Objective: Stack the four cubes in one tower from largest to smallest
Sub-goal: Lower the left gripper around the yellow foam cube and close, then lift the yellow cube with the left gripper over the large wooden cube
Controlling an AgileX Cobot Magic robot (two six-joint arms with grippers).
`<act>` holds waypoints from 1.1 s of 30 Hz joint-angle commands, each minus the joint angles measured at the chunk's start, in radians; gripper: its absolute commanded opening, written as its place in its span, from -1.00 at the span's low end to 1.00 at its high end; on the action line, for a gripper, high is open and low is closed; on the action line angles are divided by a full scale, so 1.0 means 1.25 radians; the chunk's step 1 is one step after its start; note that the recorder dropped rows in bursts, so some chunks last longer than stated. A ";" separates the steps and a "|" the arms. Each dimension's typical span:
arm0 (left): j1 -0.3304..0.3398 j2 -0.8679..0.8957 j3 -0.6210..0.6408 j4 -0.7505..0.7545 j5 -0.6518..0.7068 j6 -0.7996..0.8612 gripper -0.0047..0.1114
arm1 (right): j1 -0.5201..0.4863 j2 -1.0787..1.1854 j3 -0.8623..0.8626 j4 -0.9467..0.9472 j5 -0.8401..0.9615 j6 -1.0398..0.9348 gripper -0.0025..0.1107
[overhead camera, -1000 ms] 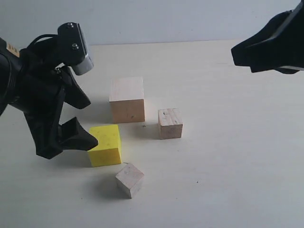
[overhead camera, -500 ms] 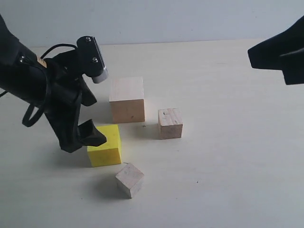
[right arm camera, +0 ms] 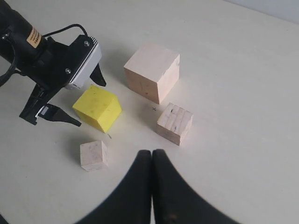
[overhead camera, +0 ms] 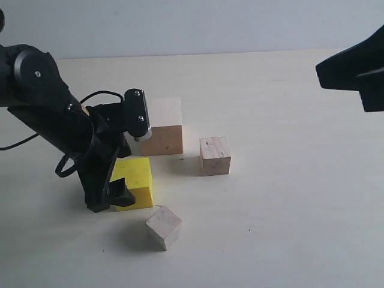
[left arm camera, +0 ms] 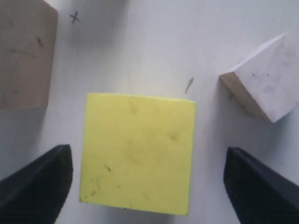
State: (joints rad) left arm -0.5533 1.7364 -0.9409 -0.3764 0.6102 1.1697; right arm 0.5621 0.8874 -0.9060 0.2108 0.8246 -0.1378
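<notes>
Four cubes stand apart on the pale table, none on another. They are the large pale cube (overhead camera: 165,123), the yellow cube (overhead camera: 138,180), the small pale cube (overhead camera: 215,156) and the smallest cube (overhead camera: 164,227), which is turned at an angle. My left gripper (overhead camera: 120,180) is open and low over the yellow cube (left arm camera: 138,151). Its two fingers (left arm camera: 35,184) stand on either side of the cube with a gap on each side. My right gripper (right arm camera: 152,156) is shut and empty, high at the right (overhead camera: 351,69).
The large cube (left arm camera: 23,56) and the smallest cube (left arm camera: 266,81) sit close to the left gripper's two sides. A small pen mark (overhead camera: 182,159) lies between the large and small cubes. The table's far edge meets a grey wall (overhead camera: 210,24).
The left arm has swung right and down, and its open jaws now straddle the yellow cube instead of standing to its left. The right gripper drew back slightly to the right. The cubes have not moved.
</notes>
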 commanded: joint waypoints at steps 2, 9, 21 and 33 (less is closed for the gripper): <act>-0.006 0.032 -0.004 0.001 -0.050 0.007 0.47 | -0.003 -0.003 0.001 -0.007 -0.001 -0.004 -0.96; -0.006 0.043 -0.004 0.004 -0.050 0.007 -0.38 | -0.003 -0.003 0.001 -0.010 -0.001 -0.004 -0.96; -0.006 -0.054 -0.004 0.022 0.119 0.000 -0.92 | -0.003 -0.003 0.001 -0.010 -0.003 0.000 -0.96; -0.006 -0.141 -0.257 0.113 0.222 -0.059 -0.92 | -0.003 -0.003 0.001 -0.010 0.000 0.006 -0.96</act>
State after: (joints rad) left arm -0.5533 1.5598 -1.1746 -0.2675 0.8630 1.1099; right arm 0.5621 0.8874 -0.9060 0.2074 0.8246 -0.1357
